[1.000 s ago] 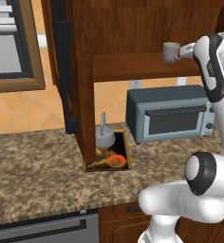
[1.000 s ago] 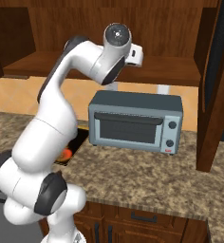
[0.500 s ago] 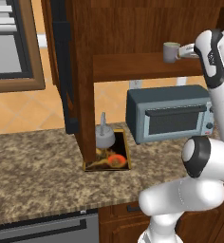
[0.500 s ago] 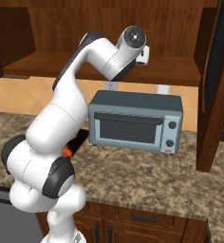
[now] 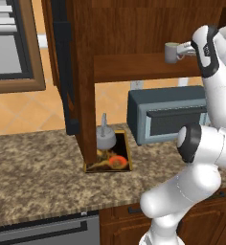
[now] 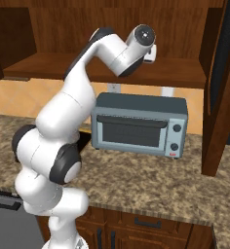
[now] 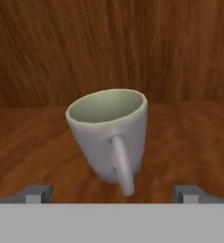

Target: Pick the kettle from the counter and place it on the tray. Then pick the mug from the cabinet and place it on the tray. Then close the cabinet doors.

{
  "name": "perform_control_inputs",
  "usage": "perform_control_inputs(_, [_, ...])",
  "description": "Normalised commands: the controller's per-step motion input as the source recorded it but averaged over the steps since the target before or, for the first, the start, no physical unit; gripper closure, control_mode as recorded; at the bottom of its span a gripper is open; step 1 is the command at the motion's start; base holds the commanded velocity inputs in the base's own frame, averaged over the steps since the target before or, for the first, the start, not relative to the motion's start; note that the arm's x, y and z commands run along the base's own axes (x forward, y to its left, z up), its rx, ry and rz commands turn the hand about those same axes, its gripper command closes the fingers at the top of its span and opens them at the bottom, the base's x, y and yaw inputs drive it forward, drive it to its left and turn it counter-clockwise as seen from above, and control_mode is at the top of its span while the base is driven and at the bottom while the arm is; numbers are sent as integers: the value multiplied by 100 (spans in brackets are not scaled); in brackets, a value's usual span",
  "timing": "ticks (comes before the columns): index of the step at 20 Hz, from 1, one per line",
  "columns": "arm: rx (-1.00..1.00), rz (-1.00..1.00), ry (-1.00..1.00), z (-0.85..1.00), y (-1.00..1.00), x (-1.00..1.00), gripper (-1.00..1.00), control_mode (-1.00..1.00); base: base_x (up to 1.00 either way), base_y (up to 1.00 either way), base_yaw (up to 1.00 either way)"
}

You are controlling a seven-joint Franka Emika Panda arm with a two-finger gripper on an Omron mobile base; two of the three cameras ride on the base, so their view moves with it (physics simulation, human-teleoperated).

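In the left base view the mug is seen standing on the wooden shelf inside the cabinet, near the shelf's right part; the gripper is held level just to the right of the mug, its fingers pointed at it, and whether they touch it cannot be told from here; the kettle is set on the tray, at the tray's far end, with the orange-red pattern showing in front of it; the tray lies on the counter, partly behind the edge of an opened cabinet door; a blue-grey toaster oven stands to the right of the tray, below the shelf.

In the right base view the arm is raised over the toaster oven and bent toward the shelf; the hand is hidden behind the wrist joint; another opened door is seen at the right.

In the hand view the mug is seen upright on the shelf, its handle turned toward the camera; the two fingertips are spread wide at either side, released, with nothing grasped; the mug is placed between their lines and apart from both.
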Motion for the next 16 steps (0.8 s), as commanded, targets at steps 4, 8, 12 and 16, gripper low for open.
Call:
perform_control_inputs(4, [0, 0, 0, -2, 0, 35, -100, -100, 0, 0, 0])
perform_control_inputs(8, [0, 0, 0, -10, 0, 29, -100, -100, 0, 0, 0])
perform_control_inputs(12, [0, 0, 0, -7, -1, 29, -100, -100, 0, 0, 0])
perform_control_inputs(16, [0, 0, 0, -1, 0, 17, -100, -100, 0, 0, 0])
